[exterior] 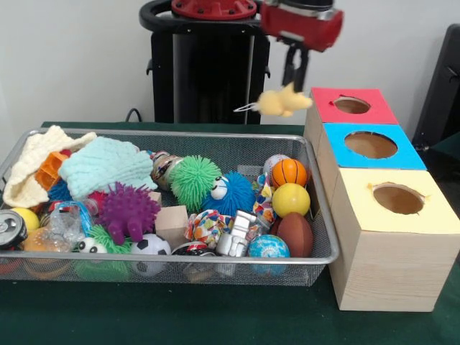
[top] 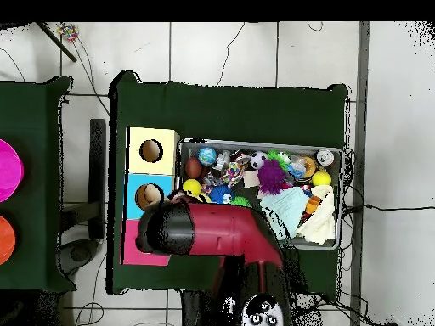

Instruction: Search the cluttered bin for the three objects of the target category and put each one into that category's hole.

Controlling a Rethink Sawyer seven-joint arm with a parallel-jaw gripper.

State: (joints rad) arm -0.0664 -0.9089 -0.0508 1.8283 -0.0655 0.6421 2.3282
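One pale-yellow plush toy (exterior: 282, 101), aloft

Bin (exterior: 215, 262) lower left: fine silver wire mesh. 3 boxes (exterior: 392, 266) at right: bare pale wood sides, matt paper-like coloured tops. Tabletop (exterior: 215, 316): matt green cloth. Teal cloth (exterior: 104, 165) and cream cloth (exterior: 32, 169): knitted, rough. Purple toy (exterior: 128, 210): rubbery spikes. Arm shell (exterior: 302, 25) up top: glossy red plastic.

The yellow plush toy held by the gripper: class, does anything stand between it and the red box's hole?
Nothing visible does. The yellow plush toy hangs from the gripper just beside the red box, whose hole is open and uncovered.
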